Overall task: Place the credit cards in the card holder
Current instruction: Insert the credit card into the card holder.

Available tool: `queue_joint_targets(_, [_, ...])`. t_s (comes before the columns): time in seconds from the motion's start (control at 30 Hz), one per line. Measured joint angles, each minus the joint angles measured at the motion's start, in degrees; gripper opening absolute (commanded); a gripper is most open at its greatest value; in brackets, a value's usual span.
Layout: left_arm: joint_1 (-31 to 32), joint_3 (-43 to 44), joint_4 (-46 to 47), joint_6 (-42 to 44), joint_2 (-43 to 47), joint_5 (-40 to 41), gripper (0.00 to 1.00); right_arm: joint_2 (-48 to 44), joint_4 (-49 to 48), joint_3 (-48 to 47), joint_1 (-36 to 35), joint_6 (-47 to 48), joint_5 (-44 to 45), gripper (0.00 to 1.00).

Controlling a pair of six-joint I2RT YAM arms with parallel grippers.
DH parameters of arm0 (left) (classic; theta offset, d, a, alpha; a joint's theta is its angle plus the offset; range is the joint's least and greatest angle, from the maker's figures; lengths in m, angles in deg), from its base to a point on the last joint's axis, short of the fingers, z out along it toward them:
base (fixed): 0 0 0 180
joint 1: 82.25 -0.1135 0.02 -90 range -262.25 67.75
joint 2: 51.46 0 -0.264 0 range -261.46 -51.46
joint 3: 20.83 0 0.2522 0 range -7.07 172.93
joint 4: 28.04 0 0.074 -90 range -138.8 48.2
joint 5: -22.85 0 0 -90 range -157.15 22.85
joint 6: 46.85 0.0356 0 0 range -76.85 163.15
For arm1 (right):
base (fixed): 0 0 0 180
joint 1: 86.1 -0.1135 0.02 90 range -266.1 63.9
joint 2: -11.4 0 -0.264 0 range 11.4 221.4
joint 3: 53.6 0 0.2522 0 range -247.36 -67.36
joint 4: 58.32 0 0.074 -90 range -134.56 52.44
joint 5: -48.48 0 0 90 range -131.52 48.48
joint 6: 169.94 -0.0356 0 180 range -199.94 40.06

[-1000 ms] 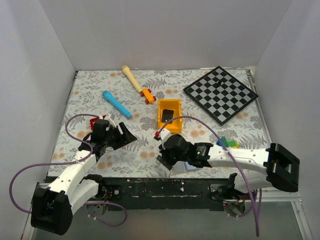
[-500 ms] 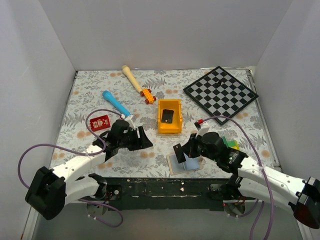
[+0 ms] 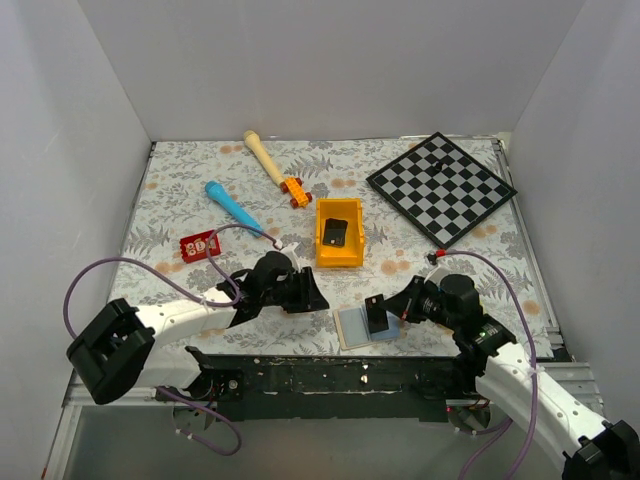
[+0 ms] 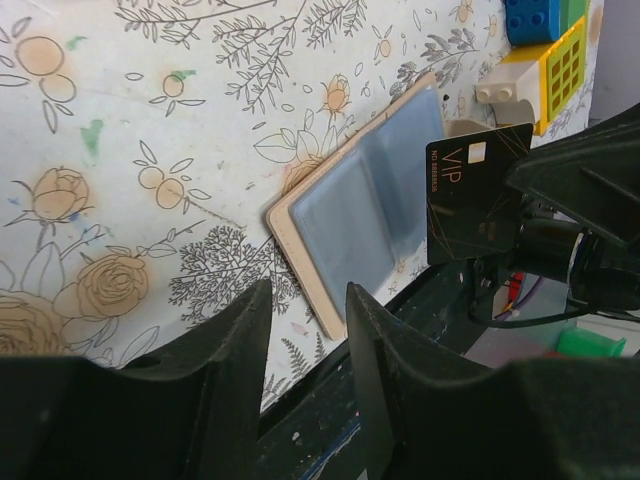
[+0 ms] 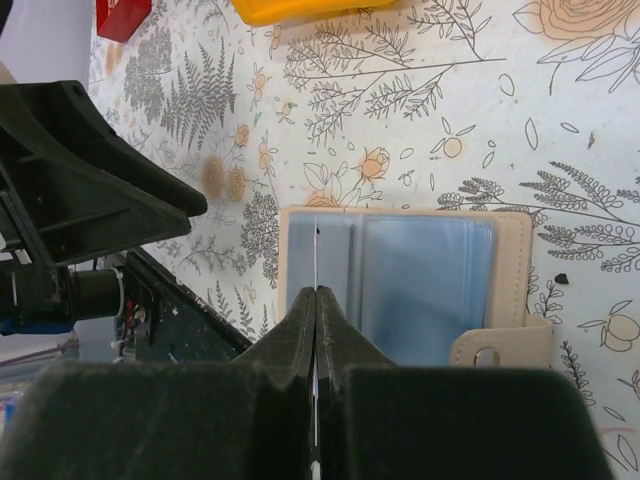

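A black card is kept pinched tight in the right gripper, just over the opened card holder at lower centre. The left gripper is seen parted, nothing gripped. A red card is parked mid-left.

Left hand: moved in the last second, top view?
Yes. The left hand has travelled right along the near edge, from well left of the yellow-orange plastic bin to near its lower-left corner, toward the open tan folding card holder.
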Motion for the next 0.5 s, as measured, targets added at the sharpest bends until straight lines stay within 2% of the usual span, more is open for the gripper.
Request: queue_joint_targets(0.5, [5.9, 0.0, 2.6, -4.7, -5.8, 2.7, 0.21, 3.7, 1.0, 2.0, 4.2, 0.3, -7.0, 0.01])
